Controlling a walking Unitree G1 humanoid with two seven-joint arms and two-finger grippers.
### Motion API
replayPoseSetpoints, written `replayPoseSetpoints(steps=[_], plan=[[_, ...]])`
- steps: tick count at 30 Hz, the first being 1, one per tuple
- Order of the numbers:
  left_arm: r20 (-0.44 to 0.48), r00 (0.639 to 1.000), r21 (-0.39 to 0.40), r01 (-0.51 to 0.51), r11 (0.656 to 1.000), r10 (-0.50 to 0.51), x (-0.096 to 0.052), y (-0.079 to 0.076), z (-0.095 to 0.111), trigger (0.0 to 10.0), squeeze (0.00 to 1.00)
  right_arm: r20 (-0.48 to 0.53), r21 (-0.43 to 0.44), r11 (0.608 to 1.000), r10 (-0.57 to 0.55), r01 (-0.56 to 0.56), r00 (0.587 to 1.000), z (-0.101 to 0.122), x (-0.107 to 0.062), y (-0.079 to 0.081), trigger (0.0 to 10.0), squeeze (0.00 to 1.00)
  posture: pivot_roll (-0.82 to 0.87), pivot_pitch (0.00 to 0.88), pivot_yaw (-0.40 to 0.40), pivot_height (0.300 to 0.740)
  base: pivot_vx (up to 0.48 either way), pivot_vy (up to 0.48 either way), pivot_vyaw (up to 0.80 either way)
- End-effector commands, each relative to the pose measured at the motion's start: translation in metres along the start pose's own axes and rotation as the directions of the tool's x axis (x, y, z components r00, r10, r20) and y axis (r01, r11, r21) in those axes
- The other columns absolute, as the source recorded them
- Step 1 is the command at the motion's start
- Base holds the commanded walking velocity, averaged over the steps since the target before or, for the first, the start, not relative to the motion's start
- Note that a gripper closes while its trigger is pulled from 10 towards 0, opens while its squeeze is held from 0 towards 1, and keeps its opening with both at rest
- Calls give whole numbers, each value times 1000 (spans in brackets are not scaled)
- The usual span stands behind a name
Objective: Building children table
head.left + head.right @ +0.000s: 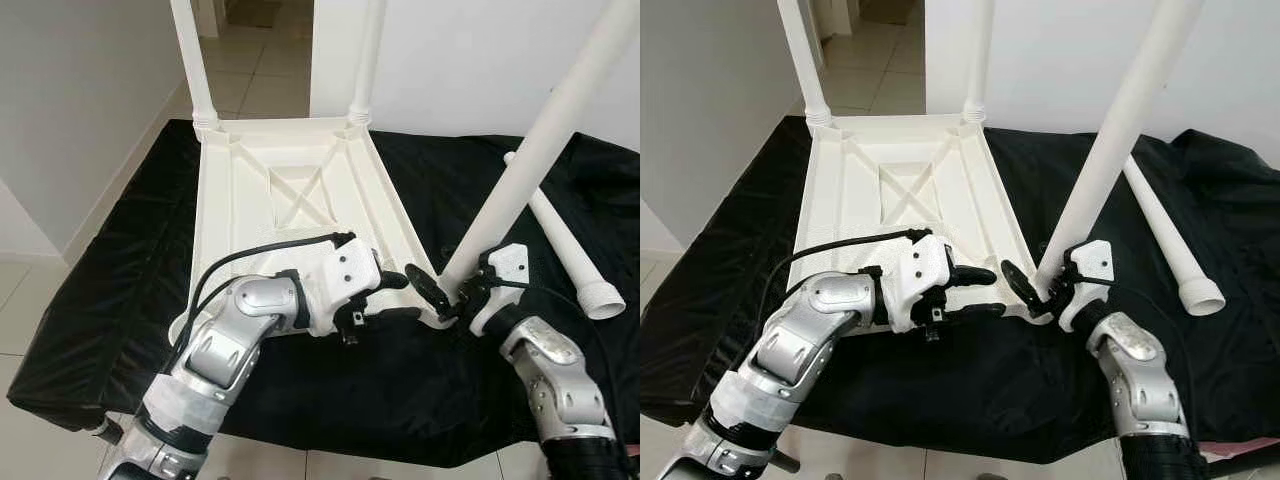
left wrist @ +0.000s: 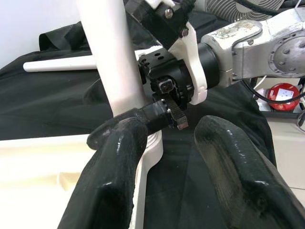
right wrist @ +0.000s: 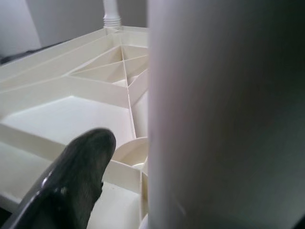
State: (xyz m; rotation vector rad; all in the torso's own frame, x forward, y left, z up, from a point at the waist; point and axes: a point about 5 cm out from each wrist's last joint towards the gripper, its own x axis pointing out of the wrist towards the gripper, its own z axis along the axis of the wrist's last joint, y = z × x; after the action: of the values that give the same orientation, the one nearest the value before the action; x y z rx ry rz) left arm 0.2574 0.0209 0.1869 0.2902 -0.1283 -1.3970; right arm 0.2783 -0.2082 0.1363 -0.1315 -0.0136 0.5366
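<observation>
A white plastic tabletop (image 1: 290, 180) lies upside down on a black cloth, with two white legs (image 1: 195, 60) standing in its far corners. At the near right corner my right gripper (image 1: 445, 295) is open around the foot of a third white leg (image 1: 540, 140), which leans up to the right. Its lower end sits at the corner socket (image 2: 153, 143). My left gripper (image 1: 392, 297) is open just left of that corner, at the tabletop's near edge, holding nothing. A fourth leg (image 1: 565, 250) lies loose on the cloth to the right.
The black cloth (image 1: 120, 260) covers the whole work surface, with tiled floor (image 1: 30, 300) to the left and a white wall behind. A doorway opens at the far left. A red object (image 2: 283, 95) sits beyond the right arm.
</observation>
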Motion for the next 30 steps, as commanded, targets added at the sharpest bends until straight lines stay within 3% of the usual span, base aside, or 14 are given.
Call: replayPoseSetpoints(steps=[1, 2, 17, 18, 19, 30], plan=[[-16, 993, 8, -115, 993, 115, 3, 7, 1, 10000, 0, -40, -32, 999, 29, -30, 999, -6, 2, 1, 7059, 0, -96, 0, 0, 740, 0, 0, 0], [-15, 993, 6, -118, 993, 118, 3, 8, 1, 10000, 0, -43, -26, 999, 24, -25, 999, -8, 2, -1, 0, 0, -94, 0, 0, 740, 0, 0, 0], [-45, 990, 4, -135, 991, 135, 2, 7, -3, 10000, 0, -16, 22, 1000, 5, -5, 1000, -14, -1, -7, 0, 0, -91, 0, 4, 740, 0, 0, 0], [-63, 987, 11, -147, 989, 148, 2, 8, -6, 10000, 0, -10, 37, 999, -13, 14, 1000, -15, -1, -8, 3725, 0, -92, 0, 5, 740, 0, 0, 0], [-90, 979, 19, -180, 984, 181, 3, 11, -10, 10000, 0, -7, 48, 998, -32, 33, 999, -15, -2, -7, 10000, 0, -92, 0, 7, 740, 0, 0, 0], [-132, 962, 26, -237, 971, 239, 2, 15, -21, 10000, 0, -6, 84, 991, -107, 107, 994, -22, -7, -1, 10000, 0, -98, 0, 4, 740, 0, 0, 0]])
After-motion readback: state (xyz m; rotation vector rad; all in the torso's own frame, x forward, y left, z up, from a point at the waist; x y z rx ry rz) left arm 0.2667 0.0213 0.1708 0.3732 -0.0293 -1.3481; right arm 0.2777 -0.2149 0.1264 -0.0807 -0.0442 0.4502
